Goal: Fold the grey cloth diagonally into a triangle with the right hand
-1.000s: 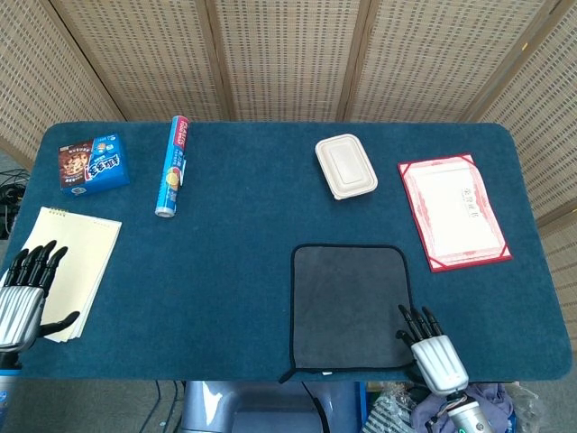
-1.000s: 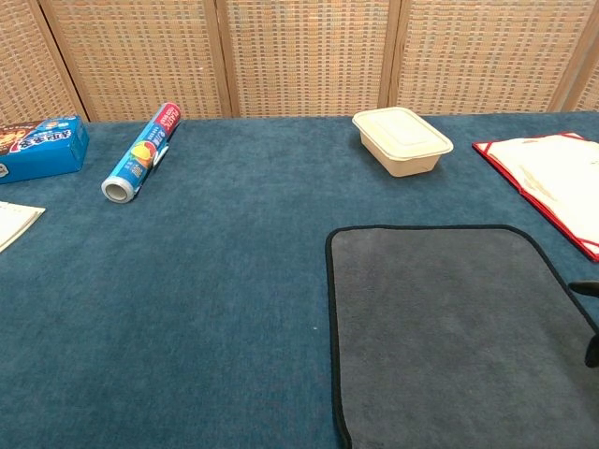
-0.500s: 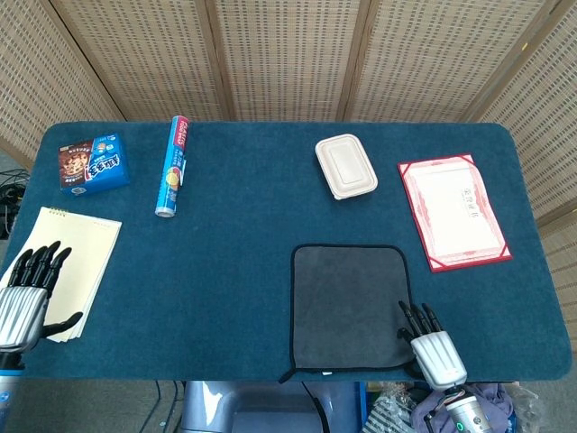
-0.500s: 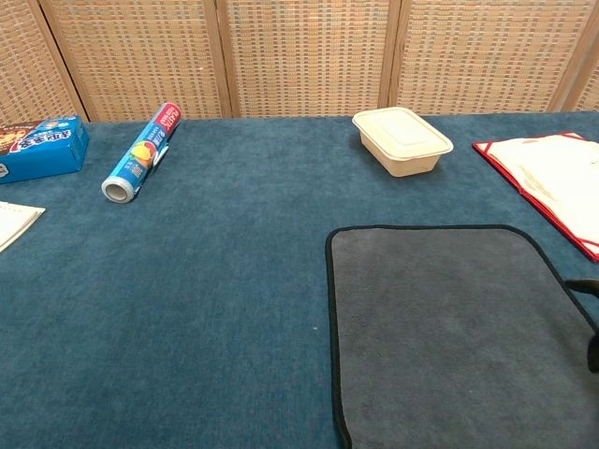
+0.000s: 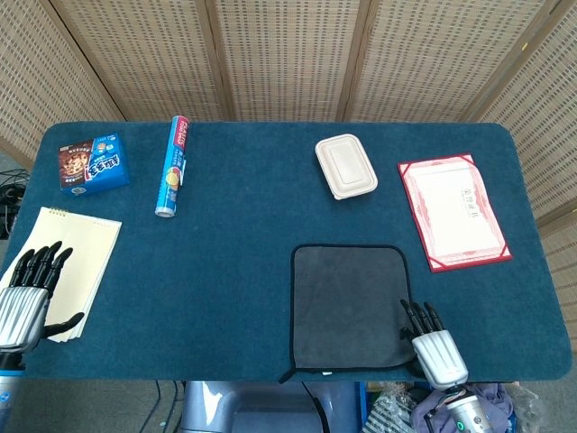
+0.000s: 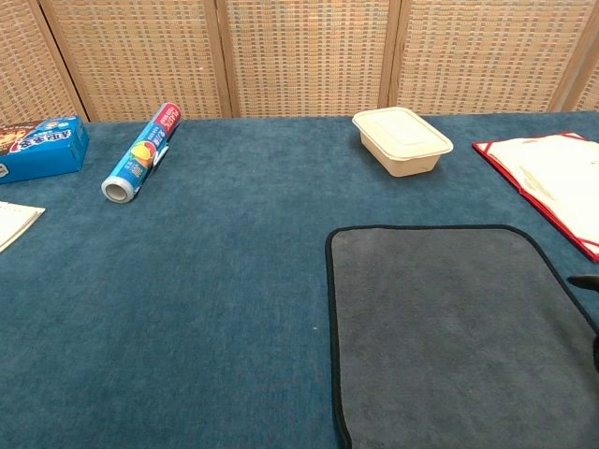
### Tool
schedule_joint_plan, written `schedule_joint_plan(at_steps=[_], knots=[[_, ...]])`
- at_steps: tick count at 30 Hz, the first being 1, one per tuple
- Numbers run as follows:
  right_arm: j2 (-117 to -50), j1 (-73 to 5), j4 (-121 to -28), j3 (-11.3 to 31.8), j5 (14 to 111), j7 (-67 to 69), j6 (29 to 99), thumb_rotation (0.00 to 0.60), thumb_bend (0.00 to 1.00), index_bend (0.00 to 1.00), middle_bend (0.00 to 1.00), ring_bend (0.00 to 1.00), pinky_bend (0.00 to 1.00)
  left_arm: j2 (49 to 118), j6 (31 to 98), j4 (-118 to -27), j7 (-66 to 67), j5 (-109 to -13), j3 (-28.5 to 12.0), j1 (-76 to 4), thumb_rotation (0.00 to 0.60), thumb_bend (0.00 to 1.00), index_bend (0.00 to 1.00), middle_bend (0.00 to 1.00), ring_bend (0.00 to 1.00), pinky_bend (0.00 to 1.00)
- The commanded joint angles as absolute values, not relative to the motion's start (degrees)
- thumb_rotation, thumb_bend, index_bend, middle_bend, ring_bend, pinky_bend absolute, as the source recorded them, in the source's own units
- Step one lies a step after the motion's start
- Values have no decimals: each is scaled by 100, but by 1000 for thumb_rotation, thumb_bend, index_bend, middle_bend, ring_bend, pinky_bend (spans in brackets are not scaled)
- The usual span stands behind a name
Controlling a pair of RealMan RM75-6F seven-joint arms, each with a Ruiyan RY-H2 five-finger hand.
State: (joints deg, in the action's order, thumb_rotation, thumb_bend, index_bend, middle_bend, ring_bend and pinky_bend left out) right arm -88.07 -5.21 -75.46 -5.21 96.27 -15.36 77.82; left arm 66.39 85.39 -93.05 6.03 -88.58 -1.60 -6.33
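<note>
Blue desk [image 5: 234, 262] carries the flat cloth [image 5: 350, 307]; its lower-right corner lies just left of the right hand [image 5: 436, 350], whose fingers [image 5: 418, 316] are spread, empty.

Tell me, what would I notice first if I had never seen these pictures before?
Probably the grey cloth, lying flat and unfolded on the blue table near the front edge, with the right robot hand at its near right corner. At the far left, the left robot hand hovers with its fingers apart over a yellow notepad. A red-edged certificate lies on the right.
</note>
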Motion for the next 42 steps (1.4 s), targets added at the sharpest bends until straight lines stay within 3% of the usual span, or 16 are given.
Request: schedule_joint_plan(at_steps=[1,16,32,42], knots=[[-8819,-531,-7531,-524,9615,-1538,7770,600,3,426,7,0,0,6635,8538,-9307,590,-8857,-159,-635,600,117,0,0,0,0],[-8912,-556,-7376,-526,9671,-1398,7919,600,114,547,83,0,0,6623,8528,-9322,567,-8860,-157,-646,600,116,0,0,0,0],[-9035,-590,-7227,-529,9751,-1332,8044,600,124,618,154,0,0,6626,8509,-9319,515,-8848,-164,-663,600,116,0,0,0,0],[-9097,-612,-7156,-543,9799,-1237,8110,600,268,629,166,0,0,6619,8500,-9335,484,-8844,-168,-674,600,116,0,0,0,0]])
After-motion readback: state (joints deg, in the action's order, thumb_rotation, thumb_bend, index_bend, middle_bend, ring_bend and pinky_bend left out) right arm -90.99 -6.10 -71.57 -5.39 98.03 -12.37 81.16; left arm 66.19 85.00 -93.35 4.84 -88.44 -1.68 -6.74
